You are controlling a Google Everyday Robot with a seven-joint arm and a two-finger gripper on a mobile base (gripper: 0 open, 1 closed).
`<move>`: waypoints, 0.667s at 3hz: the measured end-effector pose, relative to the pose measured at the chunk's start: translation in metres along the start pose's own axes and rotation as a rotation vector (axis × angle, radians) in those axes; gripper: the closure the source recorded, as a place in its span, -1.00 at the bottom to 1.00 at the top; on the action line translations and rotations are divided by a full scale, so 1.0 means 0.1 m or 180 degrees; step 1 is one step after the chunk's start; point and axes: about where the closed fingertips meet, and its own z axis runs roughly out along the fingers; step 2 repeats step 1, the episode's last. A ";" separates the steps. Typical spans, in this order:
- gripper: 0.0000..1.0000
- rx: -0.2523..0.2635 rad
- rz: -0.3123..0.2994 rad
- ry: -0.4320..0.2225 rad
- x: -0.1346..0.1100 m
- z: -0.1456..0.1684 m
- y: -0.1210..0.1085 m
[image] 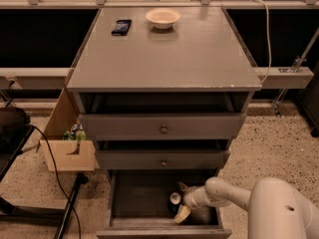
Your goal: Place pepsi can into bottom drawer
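One pepsi can [175, 199] stands upright on the dark floor of the open bottom drawer [142, 198], lowest in the cabinet [164, 54], and the gripper [182, 200] reaches in from the right around it; it is open and does not pinch the can. To finish well, I judge it should withdraw rightward without brushing it. Left of the cabinet a wooden box [67, 156] holds green-labelled items; atop the cabinet a white bowl [162, 17] looks empty.

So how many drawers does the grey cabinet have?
3. The top drawer and middle drawer, each with a round knob, are stacked under the cabinet top; the bottom drawer is pulled open, with the gripper and pepsi can inside. None seem hidden.
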 end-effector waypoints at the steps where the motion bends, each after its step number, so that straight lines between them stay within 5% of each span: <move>1: -1.00 0.0000 0.0000 0.0000 0.00 0.00 0.00; 2: -1.00 0.0000 0.0000 0.0000 0.00 0.00 0.00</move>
